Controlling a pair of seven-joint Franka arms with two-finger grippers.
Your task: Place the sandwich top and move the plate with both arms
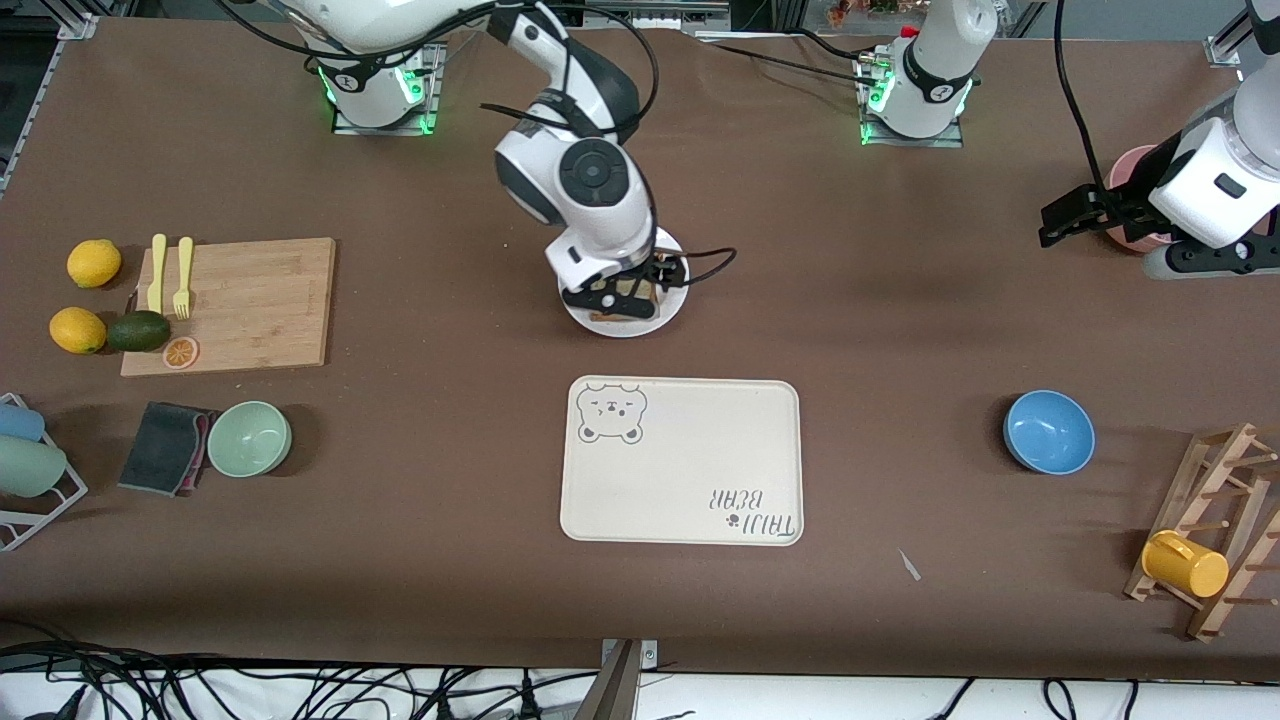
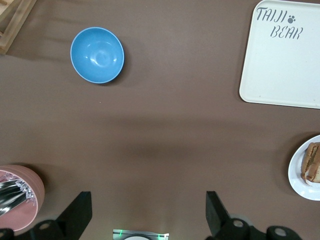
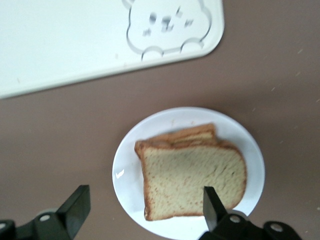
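The sandwich top, a light brown slice with a darker crust, lies flat on a stack of bread on the small white plate. That plate sits mid-table, farther from the front camera than the bear-print tray. My right gripper is well above the plate, open, with one finger beside the plate and the other over the slice's edge, holding nothing. My left gripper waits open and empty above the table at the left arm's end, beside a pink cup.
The cream bear-print tray lies nearer the front camera than the plate. A blue bowl and a wooden rack with a yellow mug stand toward the left arm's end. A cutting board, lemons and a green bowl are toward the right arm's end.
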